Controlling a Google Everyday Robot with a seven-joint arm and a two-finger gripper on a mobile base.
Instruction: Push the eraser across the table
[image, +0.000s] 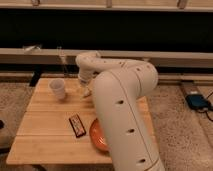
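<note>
At the far middle of the wooden plank counter (45, 117), the hand (86, 90) hangs low over the boards at the end of the white arm (125, 100). The arm rises thick from the near right corner, bends over at the back and turns down. Whether the hand is spread or closed cannot be told from this angle. Its tip is a pale blur against the wood, and it is not touching the surface.

The eraser (77, 125) lies flat in the front half of the counter, well nearer the camera than the hand and slightly to its left. Bare planks separate it from the hand. It is a small block with a reddish top and dark edging, and its long side runs diagonally, with the far end toward the left. Just to its right sits an orange round plate (96, 136), its right part hidden behind the arm.

A white cup (57, 89) stands upright at the far left of the counter, left of the hand and about level with it. On the speckled floor (175, 130) at the right lies a blue device (197, 101) with a cable.
</note>
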